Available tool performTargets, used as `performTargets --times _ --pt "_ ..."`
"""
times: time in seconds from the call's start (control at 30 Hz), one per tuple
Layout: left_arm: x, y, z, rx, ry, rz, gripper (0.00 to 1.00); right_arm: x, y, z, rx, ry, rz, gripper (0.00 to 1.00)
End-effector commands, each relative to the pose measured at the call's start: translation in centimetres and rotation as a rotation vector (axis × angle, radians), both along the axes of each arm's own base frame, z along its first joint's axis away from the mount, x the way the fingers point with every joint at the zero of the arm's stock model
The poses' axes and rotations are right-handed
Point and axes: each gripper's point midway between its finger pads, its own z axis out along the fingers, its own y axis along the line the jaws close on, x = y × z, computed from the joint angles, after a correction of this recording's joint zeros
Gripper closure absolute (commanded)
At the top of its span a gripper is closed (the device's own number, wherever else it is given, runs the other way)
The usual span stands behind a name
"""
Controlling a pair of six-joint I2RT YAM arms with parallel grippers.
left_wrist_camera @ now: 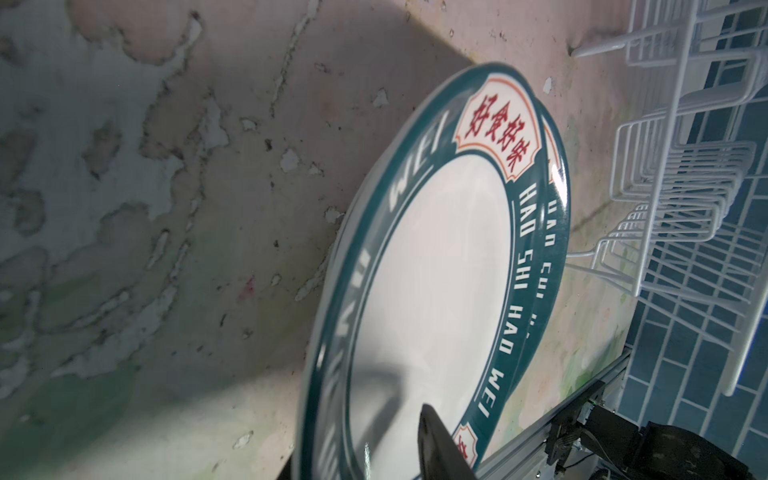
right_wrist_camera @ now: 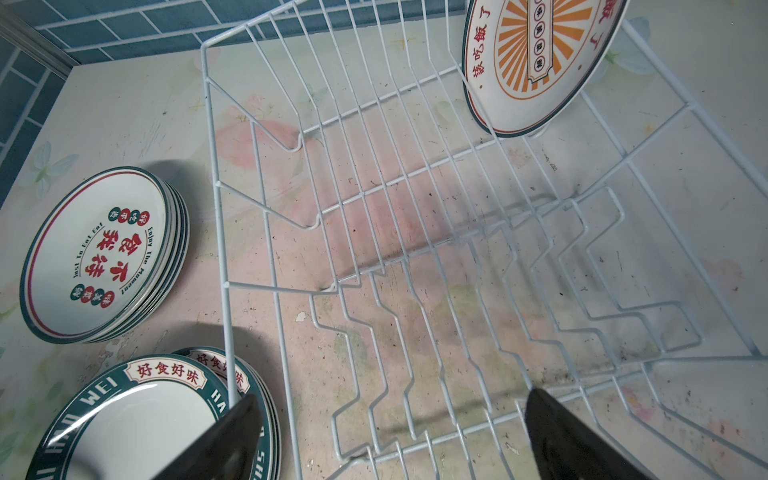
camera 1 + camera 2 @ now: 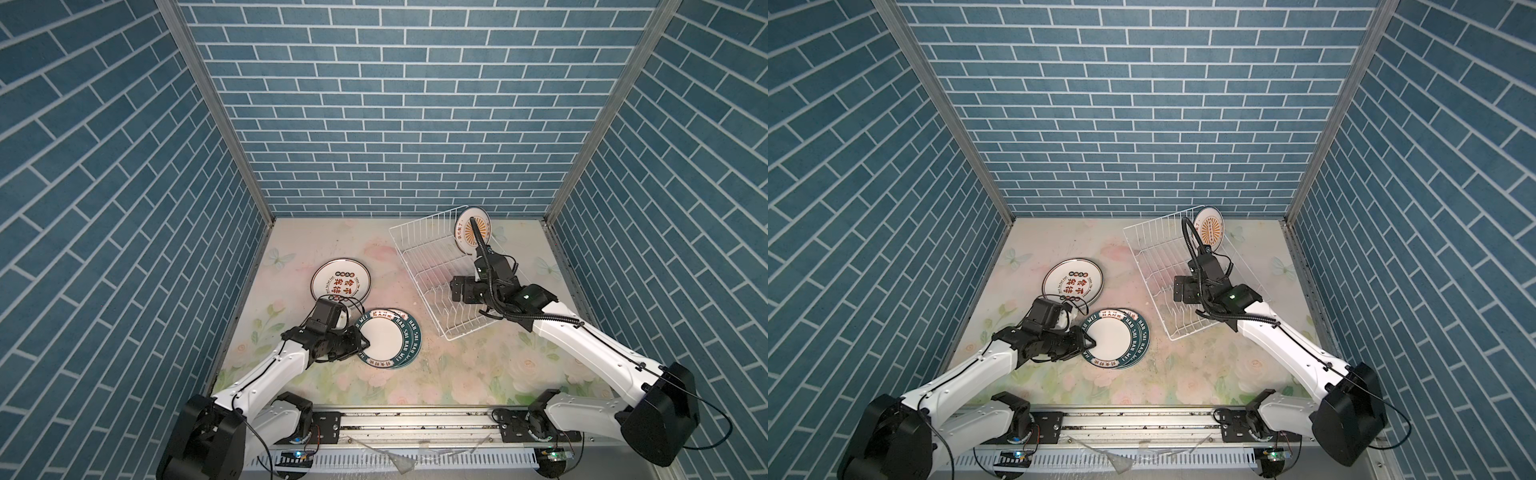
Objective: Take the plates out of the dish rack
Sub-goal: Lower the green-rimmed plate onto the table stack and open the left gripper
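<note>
Your right tool (image 2: 392, 395) hangs over the near end of the dish rack (image 2: 219, 185), jaws spread wide, holding nothing. Outward from it, the one plate left racked, the sunburst plate (image 2: 498, 83), stands on edge in the far corner, ahead and slightly right, printed face toward the tool. Your right arm (image 3: 582, 332) reaches farther out than the left.

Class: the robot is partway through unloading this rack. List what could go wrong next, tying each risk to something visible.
1. The sunburst plate leans in the dish rack's far corner; the open right gripper, reaching past upright wires, might snag them or tip it.
2. The left gripper sits at the rim of the top green-rimmed plate, offset on its stack; pulling away might drag it off.
</note>
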Motion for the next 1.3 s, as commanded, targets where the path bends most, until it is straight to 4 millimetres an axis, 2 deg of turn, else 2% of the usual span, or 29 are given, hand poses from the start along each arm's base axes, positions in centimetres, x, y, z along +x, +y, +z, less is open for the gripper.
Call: performTargets --times 0.0,0.2,0.37,0.8,0.93,1.27 --pt "0.2 -0.2 0.4 0.055 -0.021 -0.039 0.61 -0.2 -0.1 -0.9 -0.031 0.015 0.029 0.01" --pt "0.5 -0.2 -0.1 0.101 -0.009 -0.049 0.55 -0.2 -0.1 -1.1 -0.037 0.018 0.035 0.01" --pt "0.6 0.0 -0.1 0.159 -0.010 -0.063 0.44 -0.2 -0.1 -1.2 -0.037 0.019 0.037 0.01" --pt "1.3 -0.8 0.1 0.225 -0.034 -0.105 0.43 -0.3 0.0 -1.3 -0.037 0.024 0.047 0.01" --pt "1.2 -1.3 0.3 0.240 -0.054 -0.136 0.35 -0.2 0.0 -1.5 -0.042 0.029 0.047 0.01" --pt "1.5 -1.6 1.3 0.252 -0.111 -0.166 0.30 -0.1 0.0 -1.8 -0.049 0.039 0.050 0.01"
